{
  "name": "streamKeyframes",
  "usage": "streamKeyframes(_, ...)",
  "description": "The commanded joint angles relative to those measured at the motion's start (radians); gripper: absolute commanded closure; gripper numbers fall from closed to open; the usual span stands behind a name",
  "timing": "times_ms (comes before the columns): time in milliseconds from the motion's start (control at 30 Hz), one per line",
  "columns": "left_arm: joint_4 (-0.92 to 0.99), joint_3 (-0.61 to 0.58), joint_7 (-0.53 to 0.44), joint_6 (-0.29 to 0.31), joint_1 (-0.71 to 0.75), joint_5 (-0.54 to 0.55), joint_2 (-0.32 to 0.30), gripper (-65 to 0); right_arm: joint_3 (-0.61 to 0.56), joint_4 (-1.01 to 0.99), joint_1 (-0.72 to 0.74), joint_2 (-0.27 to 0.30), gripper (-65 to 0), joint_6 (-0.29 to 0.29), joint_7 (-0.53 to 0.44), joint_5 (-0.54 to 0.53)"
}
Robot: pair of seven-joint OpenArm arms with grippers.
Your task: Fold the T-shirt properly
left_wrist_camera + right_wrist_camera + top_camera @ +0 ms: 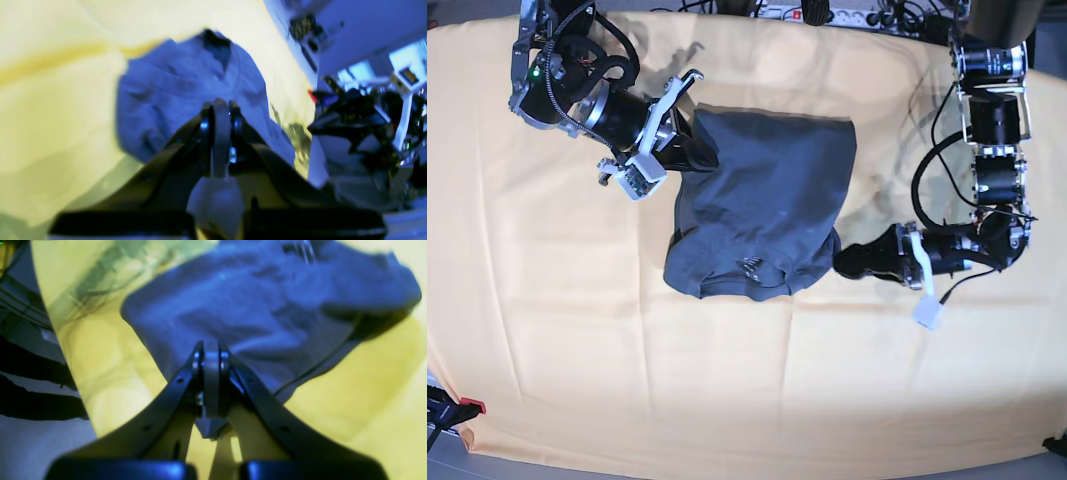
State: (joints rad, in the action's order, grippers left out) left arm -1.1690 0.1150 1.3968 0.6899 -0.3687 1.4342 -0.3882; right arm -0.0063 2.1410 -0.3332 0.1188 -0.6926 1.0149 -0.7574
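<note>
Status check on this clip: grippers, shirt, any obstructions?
Left gripper and right gripper both shut and empty above the T-shirt. T-shirt partly folded, bunched on the yellow-orange cloth. Nothing in the way.

The T-shirt (762, 205) is plain dark slate grey in the middle of the base view and shows bluer in both wrist views. The cloth (577, 350) under it is plain yellow-orange, filling the frame. The arms are black with silver joints and white parts at upper left and right.
</note>
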Motion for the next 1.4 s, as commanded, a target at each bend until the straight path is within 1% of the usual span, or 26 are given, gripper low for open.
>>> streamKeyframes(0,-0.015,-0.025,-0.041,0.008,-0.026,-0.047,-0.01,0.0,-0.015,0.016,0.003,0.0,0.0,-0.006,-0.019,-0.022)
streamKeyframes(100,-0.014,-0.122,-0.246,0.008,-0.025,-0.348,-0.01,0.0,-0.059,0.001,-0.003,0.0,0.0,-0.006,-0.027,0.035)
streamKeyframes(167,-0.014,-0.178,-0.373,0.008,-0.025,-0.522,-0.011,0.0,-0.086,-0.041,-0.002,0.0,0.0,-0.006,-0.035,0.074)
streamKeyframes(233,-0.014,-0.218,-0.462,0.008,-0.026,-0.645,-0.011,0.0,-0.101,-0.098,-0.002,0.0,0.0,-0.006,-0.062,0.111)
streamKeyframes(300,-0.014,-0.249,-0.544,0.007,-0.027,-0.758,-0.01,0.0,-0.101,-0.144,-0.002,0.0,0.0,-0.006,-0.061,0.123)
streamKeyframes(367,-0.014,-0.276,-0.636,-0.034,-0.031,-0.87,-0.01,0.0,-0.101,-0.164,-0.003,0.001,0.0,-0.006,-0.056,0.139)
streamKeyframes(433,-0.014,-0.301,-0.727,-0.061,-0.034,-0.972,-0.01,0.0,-0.098,-0.164,-0.005,0.002,0.0,-0.006,-0.045,0.137)
streamKeyframes(467,-0.014,-0.313,-0.759,-0.071,-0.037,-1.014,-0.01,0.0,-0.098,-0.164,-0.005,0.001,0.0,-0.006,-0.037,0.137)
streamKeyframes(500,-0.014,-0.324,-0.771,-0.083,-0.04,-1.045,-0.011,0.0,-0.098,-0.164,-0.005,0.001,0.0,-0.006,-0.023,0.137)
streamKeyframes(567,-0.014,-0.338,-0.765,-0.102,-0.051,-1.083,-0.011,0.0,-0.098,-0.164,-0.005,0.001,0.0,-0.006,0.0,0.136)
streamKeyframes(633,-0.014,-0.337,-0.734,-0.103,-0.066,-1.085,-0.016,0.0,-0.098,-0.153,-0.005,0.001,0.0,-0.006,0.012,0.138)
streamKeyframes(667,-0.014,-0.337,-0.707,-0.103,-0.079,-1.074,-0.023,0.0,-0.098,-0.136,-0.005,0.001,0.0,-0.005,0.019,0.138)
streamKeyframes(700,-0.015,-0.337,-0.671,-0.098,-0.092,-1.04,-0.032,0.0,-0.098,-0.111,-0.005,0.001,0.0,0.003,0.018,0.137)
streamKeyframes(767,-0.027,-0.335,-0.579,-0.079,-0.122,-0.912,-0.057,0.0,-0.098,-0.053,-0.005,0.001,0.0,0.004,0.007,0.122)
streamKeyframes(833,-0.061,-0.333,-0.47,-0.065,-0.14,-0.744,-0.087,0.0,-0.096,-0.002,-0.004,0.001,0.0,-0.006,-0.055,0.124)
streamKeyframes(933,-0.131,-0.297,-0.311,-0.067,-0.14,-0.465,-0.132,0.0,-0.076,0.042,0.016,0.0,0.0,-0.006,-0.128,0.118)
streamKeyframes(1000,-0.154,-0.253,-0.222,-0.084,-0.135,-0.277,-0.153,0.0,-0.043,0.044,0.048,-0.003,0.0,0.019,-0.133,0.055)
streamKeyframes(1033,-0.159,-0.221,-0.181,-0.08,-0.126,-0.2,-0.155,0.0,-0.019,0.044,0.062,-0.008,0.0,0.023,-0.132,0.019)
streamKeyframes(1100,-0.167,-0.152,-0.097,-0.049,-0.1,-0.078,-0.154,0.0,0.048,0.044,0.067,-0.013,0.0,0.013,-0.132,-0.088)
streamKeyframes(1167,-0.172,-0.088,-0.016,-0.032,-0.057,0.049,-0.154,0.0,0.131,0.044,0.061,-0.019,0.0,-0.006,-0.086,-0.235)
streamKeyframes(1200,-0.173,-0.058,-0.001,-0.027,-0.035,0.049,-0.154,0.0,0.175,0.044,0.059,-0.022,0.0,-0.006,-0.034,-0.323)
streamKeyframes(1267,-0.191,-0.002,-0.001,-0.039,0.01,0.049,-0.146,0.0,0.267,0.044,0.058,-0.022,0.0,-0.006,0.08,-0.502)
streamKeyframes(1367,-0.244,0.071,-0.001,-0.055,0.084,0.049,-0.147,0.0,0.413,0.044,0.055,-0.019,0.0,-0.006,0.244,-0.716)
